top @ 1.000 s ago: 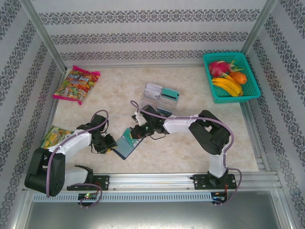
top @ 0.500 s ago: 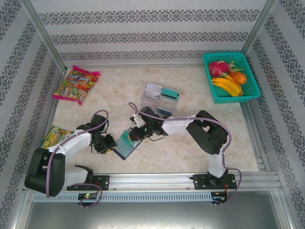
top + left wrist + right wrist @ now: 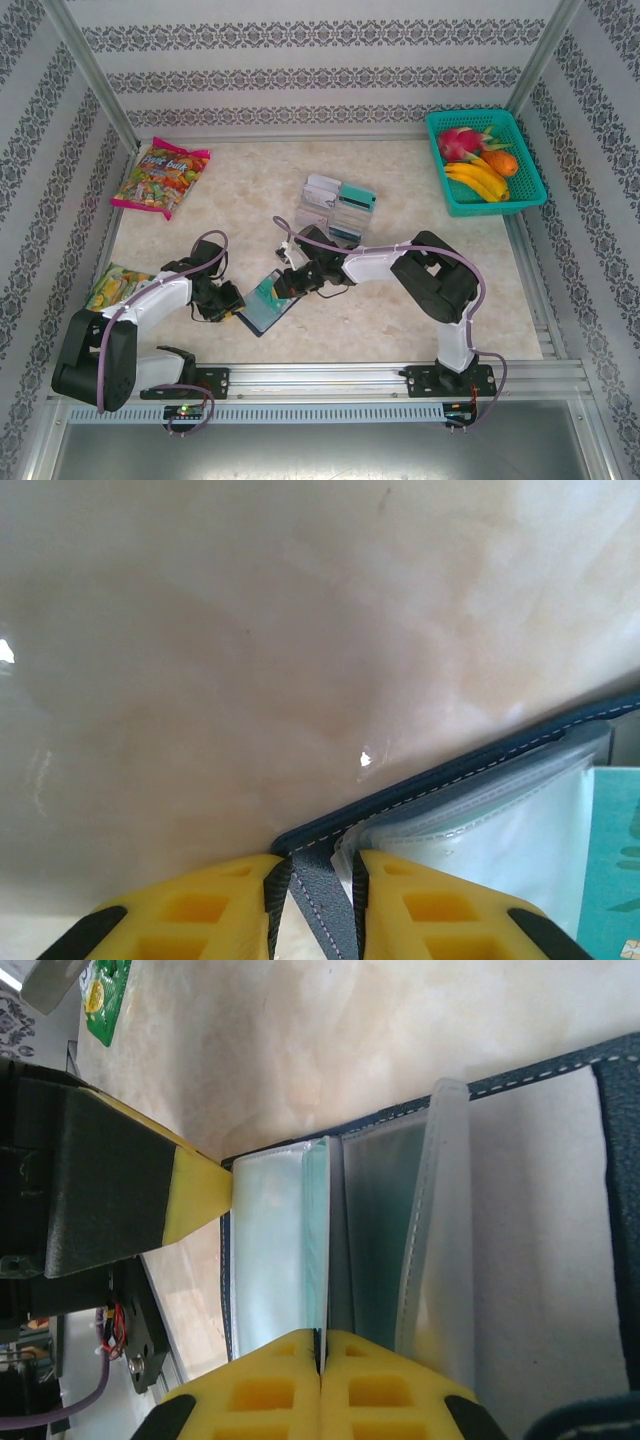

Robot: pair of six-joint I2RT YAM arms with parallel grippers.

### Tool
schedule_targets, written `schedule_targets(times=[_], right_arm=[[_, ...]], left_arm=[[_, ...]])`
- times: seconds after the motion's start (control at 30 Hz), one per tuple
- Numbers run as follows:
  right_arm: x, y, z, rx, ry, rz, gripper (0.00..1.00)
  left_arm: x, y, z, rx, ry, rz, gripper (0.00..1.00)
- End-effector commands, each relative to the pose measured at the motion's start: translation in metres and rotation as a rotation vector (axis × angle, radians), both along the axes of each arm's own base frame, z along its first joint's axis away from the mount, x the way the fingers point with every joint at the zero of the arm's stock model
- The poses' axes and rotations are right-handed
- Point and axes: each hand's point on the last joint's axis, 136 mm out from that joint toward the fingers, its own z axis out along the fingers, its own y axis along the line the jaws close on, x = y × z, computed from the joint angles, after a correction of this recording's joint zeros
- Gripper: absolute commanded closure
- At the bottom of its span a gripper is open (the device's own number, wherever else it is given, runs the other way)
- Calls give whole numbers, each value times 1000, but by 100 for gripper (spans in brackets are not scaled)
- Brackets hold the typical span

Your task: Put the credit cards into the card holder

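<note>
Beige marbled desk (image 3: pixel 250 200), read from my overhead view, left to right. A bright candy bag (image 3: pixel 160 178) lies at the far left, with a green snack packet (image 3: pixel 113 285) beside the left arm. The left fingers (image 3: pixel 232 306) sit at the near-left corner of the card holder (image 3: pixel 262 310), which lies open on the desk between the two arms. My left wrist view shows them straddling its small navy tab (image 3: pixel 322 925). The right fingers (image 3: pixel 287 283) meet the holder's far side. In my right wrist view they (image 3: pixel 322 1360) are pressed together on a teal credit card (image 3: pixel 317 1240) held edge-on among the clear sleeves (image 3: pixel 270 1250). Farther right, a clear tray (image 3: pixel 310 218) holds more credit cards (image 3: pixel 340 198), well apart from the holder. A teal basket (image 3: pixel 490 207) of fruit (image 3: pixel 478 165) occupies the far-right corner.
</note>
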Motion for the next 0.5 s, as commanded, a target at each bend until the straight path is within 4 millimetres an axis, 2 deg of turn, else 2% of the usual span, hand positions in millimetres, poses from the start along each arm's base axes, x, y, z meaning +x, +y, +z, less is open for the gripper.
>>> schedule_targets(times=[0.0,0.13,0.3,0.47], right_arm=[[-15,-12,-12,-34,71,30,100],[-12,-15,-10,-31,82,24,100],[-23,-1,-15,-31,111,63,100],[-24,3,-24,-71,87,49,100]], left_arm=[[2,7,-13,46,-7,-13,71],[2,7,-12,45,-8,-12,71],[4,6,-11,42,-12,-11,71],[2,7,-12,44,-9,-11,72]])
